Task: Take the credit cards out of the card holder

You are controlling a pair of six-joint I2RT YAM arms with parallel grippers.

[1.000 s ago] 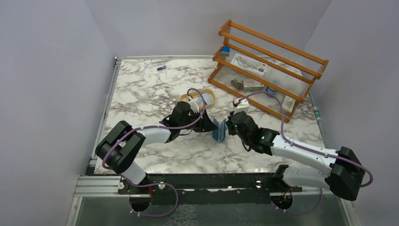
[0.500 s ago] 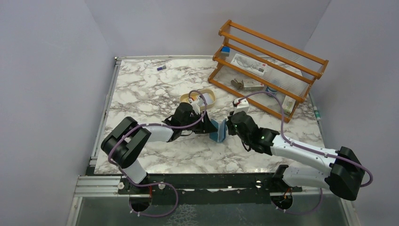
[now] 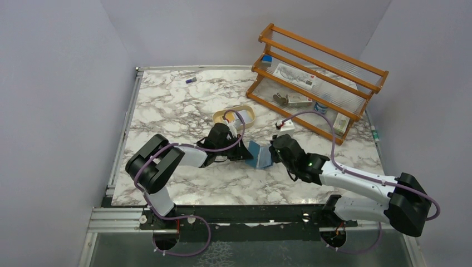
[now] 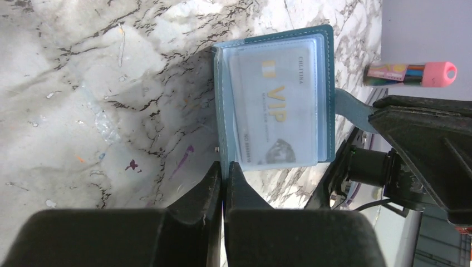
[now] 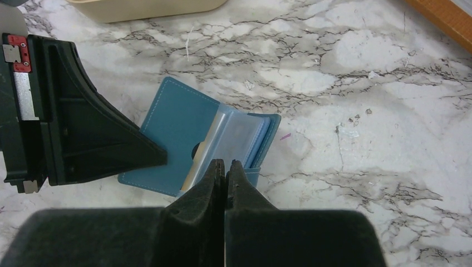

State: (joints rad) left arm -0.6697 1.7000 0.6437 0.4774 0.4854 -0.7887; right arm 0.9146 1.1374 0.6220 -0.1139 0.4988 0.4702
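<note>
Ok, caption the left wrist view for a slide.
Left tool pinches the edge of the open wallet, a VIP card showing inside.

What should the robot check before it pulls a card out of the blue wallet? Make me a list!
1. The card holder is open: ok, its clear sleeves show.
2. The left gripper pinches one cover edge: ok, shut on it.
3. The right gripper grips the sleeve side: ok, shut there.
4. The right gripper has a card itself, not just a sleeve: cannot tell.
5. The VIP card is out: not ok, it sits inside its sleeve.
</note>
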